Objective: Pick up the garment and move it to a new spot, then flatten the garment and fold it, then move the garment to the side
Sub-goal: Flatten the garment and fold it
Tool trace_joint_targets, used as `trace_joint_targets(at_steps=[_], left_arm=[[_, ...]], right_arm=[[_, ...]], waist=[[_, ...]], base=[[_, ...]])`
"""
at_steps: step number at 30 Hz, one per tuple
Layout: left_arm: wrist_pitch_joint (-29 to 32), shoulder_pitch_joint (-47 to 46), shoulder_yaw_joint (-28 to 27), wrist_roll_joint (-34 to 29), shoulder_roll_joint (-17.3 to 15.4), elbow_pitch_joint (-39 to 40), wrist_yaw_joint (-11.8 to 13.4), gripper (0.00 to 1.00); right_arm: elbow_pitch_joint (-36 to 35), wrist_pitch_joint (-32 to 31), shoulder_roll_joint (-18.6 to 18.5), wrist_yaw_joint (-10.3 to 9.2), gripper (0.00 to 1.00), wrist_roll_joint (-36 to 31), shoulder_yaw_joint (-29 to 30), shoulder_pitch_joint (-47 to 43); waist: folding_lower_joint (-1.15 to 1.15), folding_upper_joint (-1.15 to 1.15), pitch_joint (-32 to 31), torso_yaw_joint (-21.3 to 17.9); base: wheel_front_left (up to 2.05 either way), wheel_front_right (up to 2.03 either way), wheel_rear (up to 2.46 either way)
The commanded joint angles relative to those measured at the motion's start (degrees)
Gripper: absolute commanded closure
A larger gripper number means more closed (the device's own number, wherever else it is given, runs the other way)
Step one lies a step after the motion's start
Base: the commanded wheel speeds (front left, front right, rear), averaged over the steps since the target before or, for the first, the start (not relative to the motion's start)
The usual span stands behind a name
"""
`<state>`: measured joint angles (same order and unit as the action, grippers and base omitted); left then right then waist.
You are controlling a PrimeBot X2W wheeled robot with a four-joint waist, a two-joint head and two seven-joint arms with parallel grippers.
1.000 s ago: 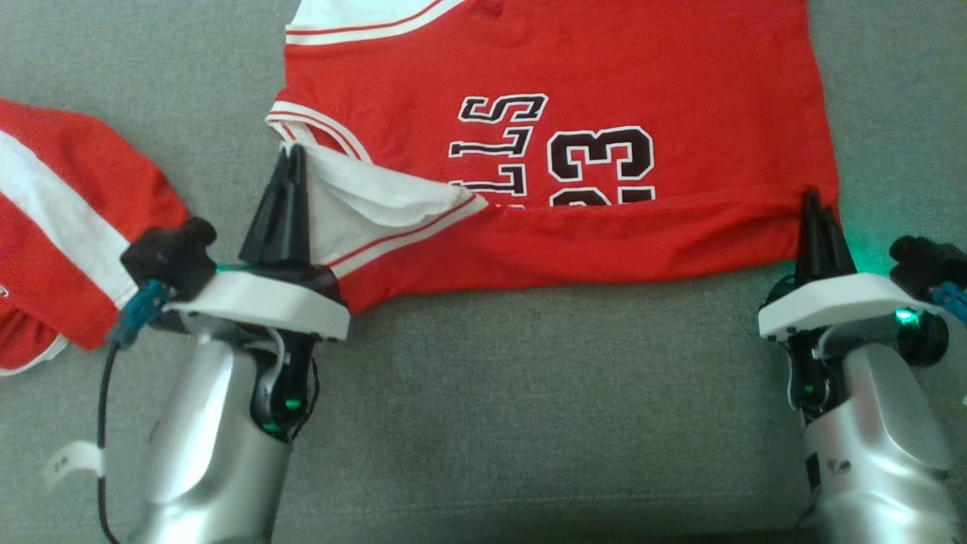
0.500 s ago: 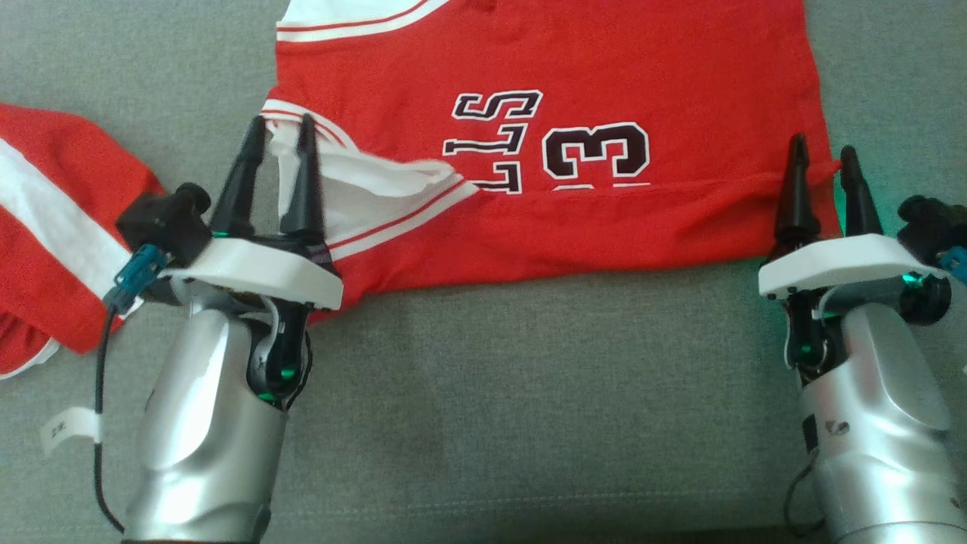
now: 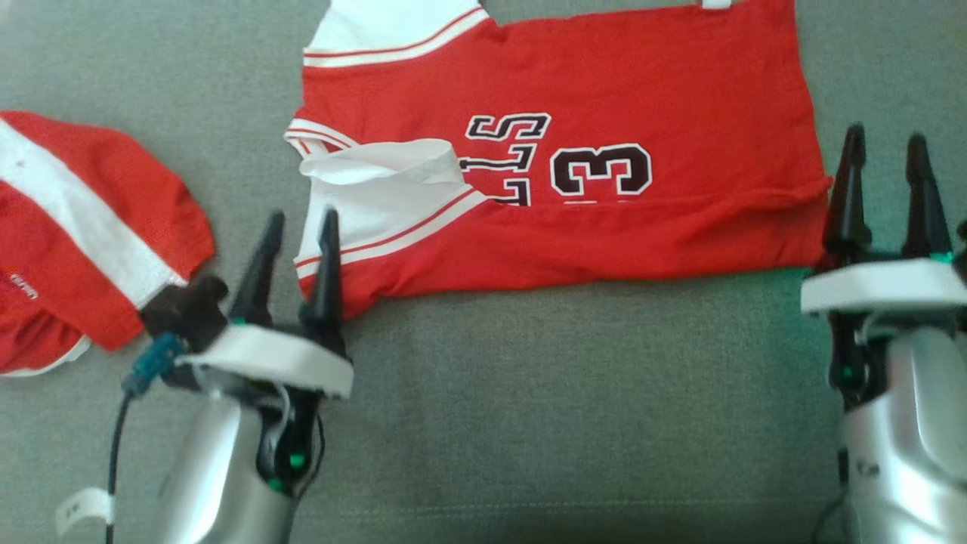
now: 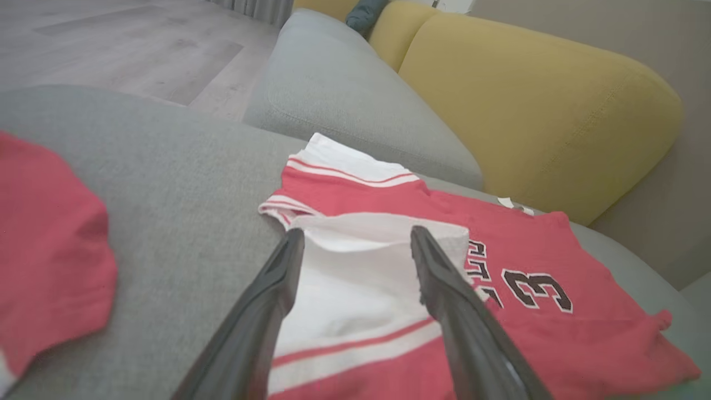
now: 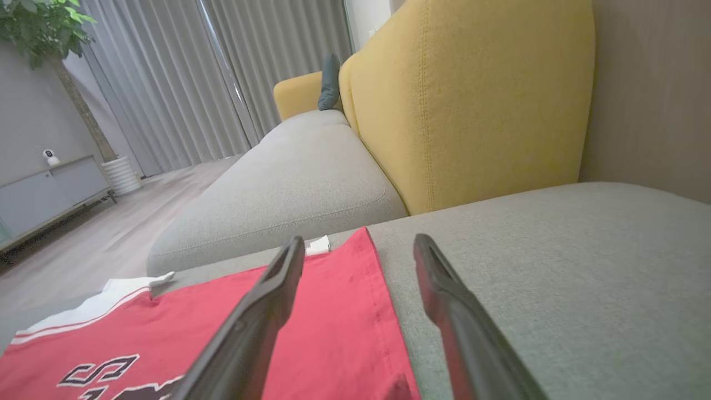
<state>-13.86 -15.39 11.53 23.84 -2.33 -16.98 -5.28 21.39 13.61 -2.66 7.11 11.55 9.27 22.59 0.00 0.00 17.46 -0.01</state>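
The garment (image 3: 665,98) is a red jersey with white trim and black lettering, lying on the grey cushion with its near edge folded over toward the back. A white panel (image 3: 378,189) shows at its left end. My left gripper (image 3: 300,221) is open, just short of the jersey's near left corner, nothing between its fingers. In the left wrist view the jersey (image 4: 533,261) lies ahead of the open left gripper (image 4: 355,239). My right gripper (image 3: 885,138) is open at the jersey's right edge, empty. The right wrist view shows the jersey (image 5: 311,328) under the right gripper's (image 5: 360,240) spread fingers.
A second red and white garment (image 3: 68,234) lies on the grey cushion (image 3: 566,393) at the left. Yellow backrests (image 5: 472,94) rise behind the seat, with another grey cushion (image 5: 289,183) beyond. Wooden floor (image 4: 139,50) lies past the cushion's edge.
Both grippers were shut on the jersey's folded edge, then opened and let it go. Both have drawn back from it, and the fold now lies flat. The head view has shifted slightly.
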Motion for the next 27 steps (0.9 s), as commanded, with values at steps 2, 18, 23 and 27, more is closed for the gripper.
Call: trace_joint_targets(at_steps=[2, 18, 23, 27], left_arm=[[1.76, 0.68, -1.06, 0.60, -1.61, 2.87, -0.37, 0.00], [23.36, 6.04, -1.80, 5.05, -4.31, 9.92, 6.42, 0.00], [26.50, 5.22, -2.48, 6.08, -4.20, 8.52, 8.45, 0.00], [27.89, 4.72, -2.76, 6.50, -4.30, 7.46, 9.25, 0.00]], right_arm=[[-4.05, -1.20, -0.21, 0.37, 0.00, -1.21, -1.29, -1.64], [-17.08, -9.94, -0.21, 0.37, 0.00, -1.81, -2.40, -10.05], [-17.56, -10.17, -0.21, 0.37, 0.00, -1.49, -2.44, -10.42], [-17.39, -10.26, -0.21, 0.37, 0.00, -1.41, -2.52, -10.57]], waist=[[0.00, 0.00, -0.76, 0.66], [0.00, 0.00, -0.76, -0.05], [0.00, 0.00, -0.52, -1.02], [0.00, 0.00, -0.62, -1.53]], base=[[0.00, 0.00, 0.00], [0.00, 0.00, 0.00], [0.00, 0.00, 0.00], [0.00, 0.00, 0.00]])
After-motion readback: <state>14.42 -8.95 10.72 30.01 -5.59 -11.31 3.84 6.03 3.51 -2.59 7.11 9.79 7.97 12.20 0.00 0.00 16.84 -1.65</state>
